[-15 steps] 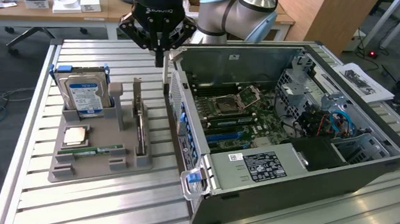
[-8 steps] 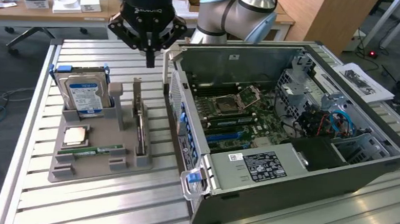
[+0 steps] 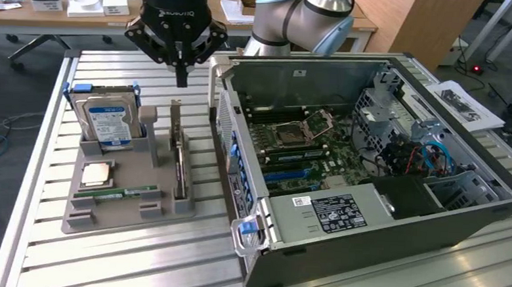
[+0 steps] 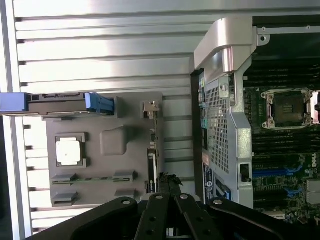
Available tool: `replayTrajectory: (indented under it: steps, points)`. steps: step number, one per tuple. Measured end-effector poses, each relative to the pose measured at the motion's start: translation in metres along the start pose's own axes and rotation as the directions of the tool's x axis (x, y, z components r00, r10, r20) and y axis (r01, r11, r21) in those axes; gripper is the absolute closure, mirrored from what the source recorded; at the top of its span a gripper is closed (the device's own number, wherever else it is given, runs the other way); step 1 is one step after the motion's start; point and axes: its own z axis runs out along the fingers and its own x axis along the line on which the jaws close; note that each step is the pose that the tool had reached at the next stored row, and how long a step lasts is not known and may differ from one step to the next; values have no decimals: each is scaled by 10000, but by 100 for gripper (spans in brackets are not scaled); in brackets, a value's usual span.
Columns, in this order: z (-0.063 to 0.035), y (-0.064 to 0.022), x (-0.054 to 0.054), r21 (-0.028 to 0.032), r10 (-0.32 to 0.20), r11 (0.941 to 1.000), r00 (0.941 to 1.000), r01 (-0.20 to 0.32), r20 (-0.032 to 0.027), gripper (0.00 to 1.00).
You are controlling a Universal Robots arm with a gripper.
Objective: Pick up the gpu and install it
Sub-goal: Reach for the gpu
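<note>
The gpu (image 3: 181,160) is a thin green card standing on edge in a slot of the grey holder tray (image 3: 125,210), with its silver bracket at the far end. It looks edge-on in the wrist view (image 4: 152,156). My gripper (image 3: 182,80) hangs above the card's far end, clear of it, with its black fingers pressed together and nothing between them. In the wrist view the gripper (image 4: 168,182) tips sit just over the card's edge. To the exterior view's right lies the open computer case (image 3: 369,162) with its motherboard (image 3: 295,142) exposed.
The tray also holds an upright hard drive (image 3: 108,119) with blue clips, a processor chip (image 3: 96,173) and a memory stick (image 3: 124,192). The case's raised side wall (image 3: 230,135) stands close beside the tray. All rests on a slatted metal table (image 3: 127,262).
</note>
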Motion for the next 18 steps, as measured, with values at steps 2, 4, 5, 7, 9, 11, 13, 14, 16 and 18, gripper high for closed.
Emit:
replayTrajectory:
  steps: [2, 4, 5, 7, 9, 11, 13, 14, 16, 18]
  points:
    - [0, -3, 41, 1, 0, 10000, 10000, 0, 0, 89]
    - [0, -6, 78, 0, -1, 10000, 10000, 1, 0, 89]
    - [0, -7, 92, 0, 0, 10000, 10000, 0, 0, 89]
    - [0, -7, 97, 0, -1, 10000, 10000, 1, 0, 89]
    - [0, -8, 97, 0, -2, 10000, 10000, 2, 0, 89]
    - [0, -7, 99, 0, 1, 10000, 10000, -1, 0, 89]
    - [0, -7, 99, 0, 0, 10000, 10000, 0, 0, 89]
    - [-1, -10, 100, 0, 1, 10000, 10000, -1, 0, 89]
    - [-1, -25, 98, 1, 1, 10000, 10000, -1, -1, 89]
    - [-2, -53, 96, 0, 1, 10000, 10000, -1, 0, 89]
